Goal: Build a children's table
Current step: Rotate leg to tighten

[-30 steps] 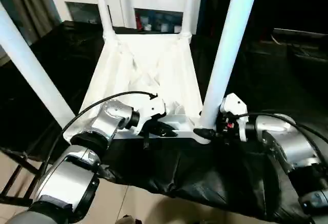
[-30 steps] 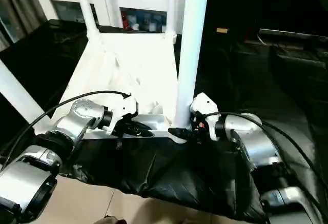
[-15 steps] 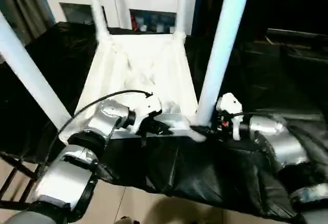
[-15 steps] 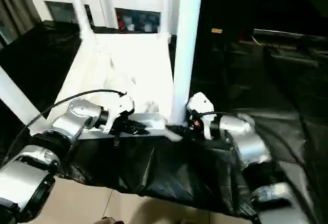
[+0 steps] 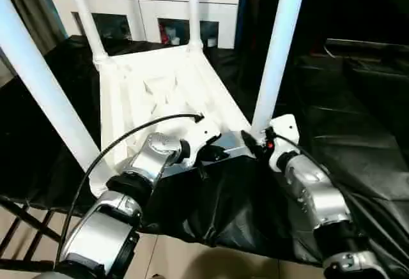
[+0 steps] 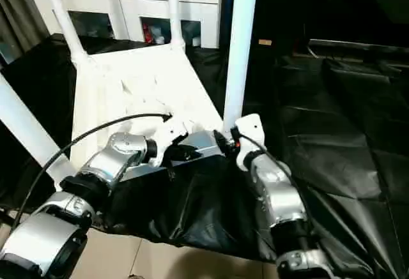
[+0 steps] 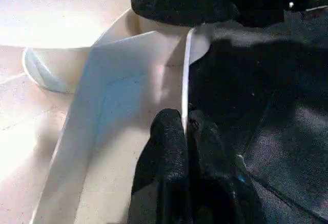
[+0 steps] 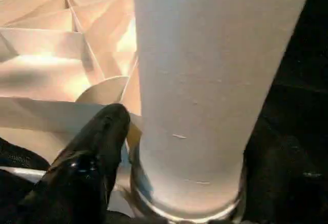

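The children's table (image 5: pixel 160 94) lies upside down on the black-covered tabletop (image 5: pixel 358 132), ribbed underside up, with all four white legs standing in its corner sockets. Its near rim (image 5: pixel 211 158) sits close to the black tabletop's front edge, where the cover hangs down toward the tiled floor (image 5: pixel 172 260); the whole piece is skewed, its far end angled toward the robot's left. The near-right leg (image 5: pixel 276 55) rises out of the frame, and the near-left leg (image 5: pixel 45 94) leans across the left side.

The left hand (image 7: pixel 185 131) is pressed together on the thin near rim, one black finger on each face of the wall, as the left wrist view shows. The right hand (image 5: pixel 254 143) is at the base of the near-right leg; one black finger (image 8: pixel 97 147) lies against the socket beside the leg, and I cannot tell whether its fingers are spread or closing on anything.

To the right of the table the black cover lies bare and wide. Beyond the far legs (image 5: pixel 192 11) stands a white cabinet (image 5: pixel 147 4) with glass doors, close behind the black tabletop's far edge.
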